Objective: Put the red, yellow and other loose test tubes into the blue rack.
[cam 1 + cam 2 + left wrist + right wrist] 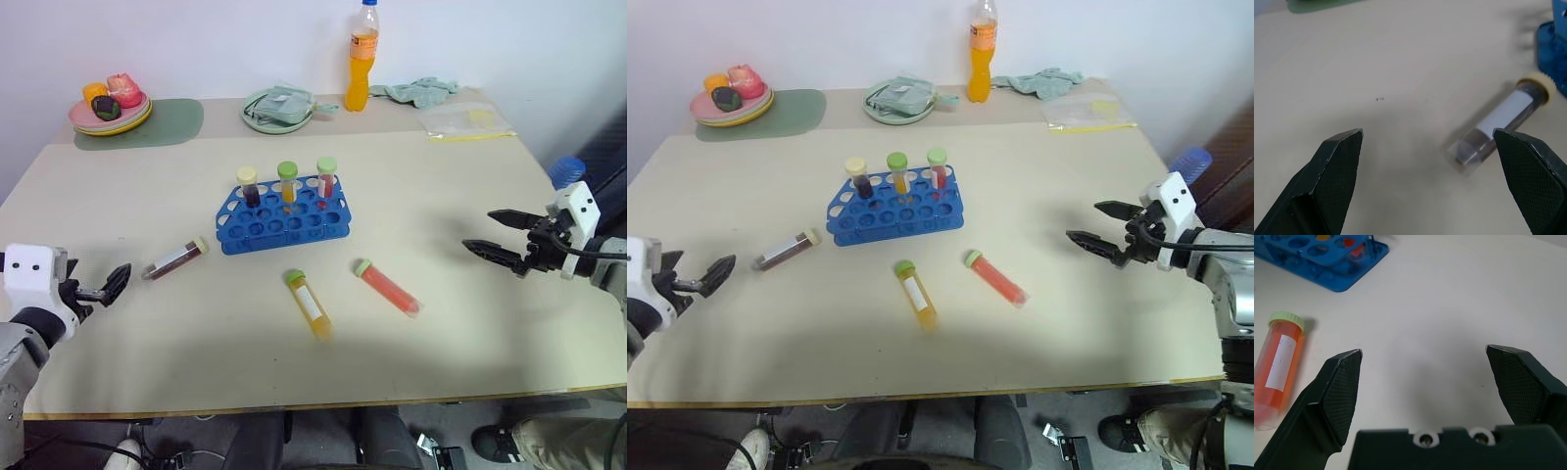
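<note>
Both end effectors spread, empty: dark tube (175,259) near left end effector (110,285), red tube (389,286) near right end effector (500,236)

bench and room: pale beige table (460,235) set against a plain white wall (216,44).
light was even and soft; dark floor (323,441) with cables showed below the table's near edge.
</note>
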